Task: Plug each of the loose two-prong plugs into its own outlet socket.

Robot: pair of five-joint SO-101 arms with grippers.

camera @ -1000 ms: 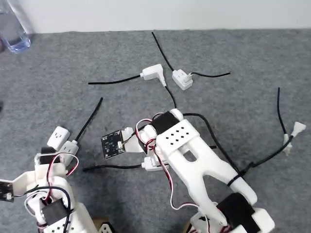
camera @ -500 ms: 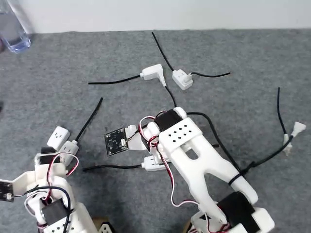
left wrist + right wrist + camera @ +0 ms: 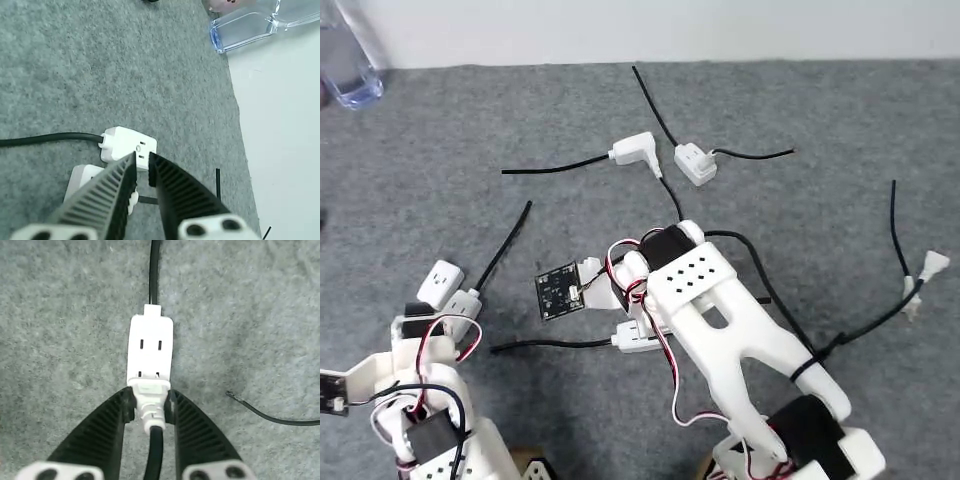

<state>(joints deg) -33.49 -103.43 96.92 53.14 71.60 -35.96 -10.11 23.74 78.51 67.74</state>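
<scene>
Right hand (image 3: pixel 150 396) is clamped tight on a white two-prong plug (image 3: pixel 149 415), black fingers (image 3: pixel 112 425) pressing either side of its body. And the plug's front edge sits flush against the white outlet block (image 3: pixel 150 352), at the pair of slots nearest the hand, with a second pair open beyond. A black cable (image 3: pixel 154 270) runs out of the block's far end, and the plug's own lead drops back between the fingers. Lying loose on the grey bench (image 3: pixel 60 305) just off to one side is a thin black wire end (image 3: pixel 260 412).

Over to the left hand (image 3: pixel 142 159): fingers all but together, only a sliver between them and nothing gripped, tips poised over another white outlet (image 3: pixel 125 145) with its cable (image 3: pixel 50 138) trailing away. A second white piece (image 3: pixel 82 177) lies just beside it; what it is I cannot tell.

From above, two outlets lie near each other at the far side of the bench, each with a plug in it, and another plug (image 3: pixel 930 265) sits well off beside the right arm. A clear bottle (image 3: pixel 345 60) stands at the far corner.
</scene>
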